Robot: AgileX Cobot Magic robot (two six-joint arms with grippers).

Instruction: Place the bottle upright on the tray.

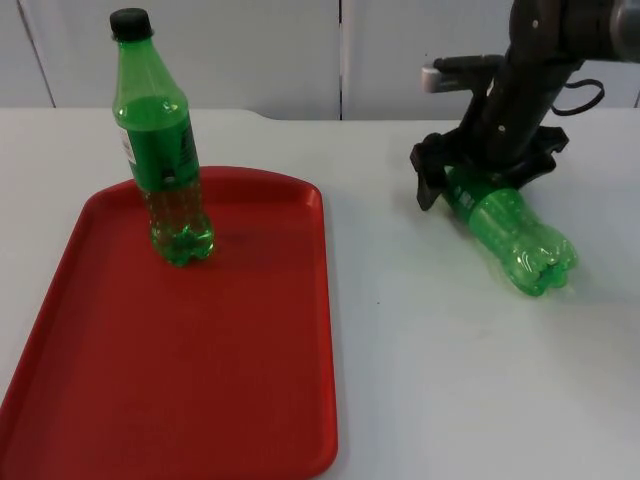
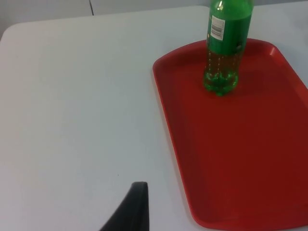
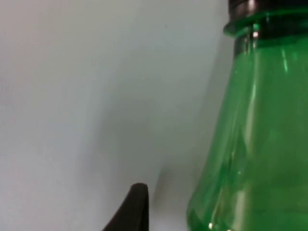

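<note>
Where the white table top [image 1: 430, 380] meets the grey partition wall [image 1: 250, 50] at the far edge, the surface runs bare and matte, with a faint dark speck or 2 on it. A red tray [image 1: 190, 400] lies on the table's left side, its long rim running toward the wall. On the tray's far part stands 1 green bottle [image 1: 165, 160], upright, black cap on top and a white label on its side; the left wrist view has the same bottle [image 2: 224, 48] on the tray [image 2: 250, 159]. A second green bottle [image 1: 515, 235] lies on its side on the bare table, well apart from the tray, its lobed base pointing toward the near right. The right gripper [image 1: 470, 180] is down over this lying bottle's upper part, its jaws set around the bottle on either side. In the right wrist view the bottle's shoulder [image 3: 255, 134] and neck sit just beside the black fingertip [image 3: 132, 209].
</note>
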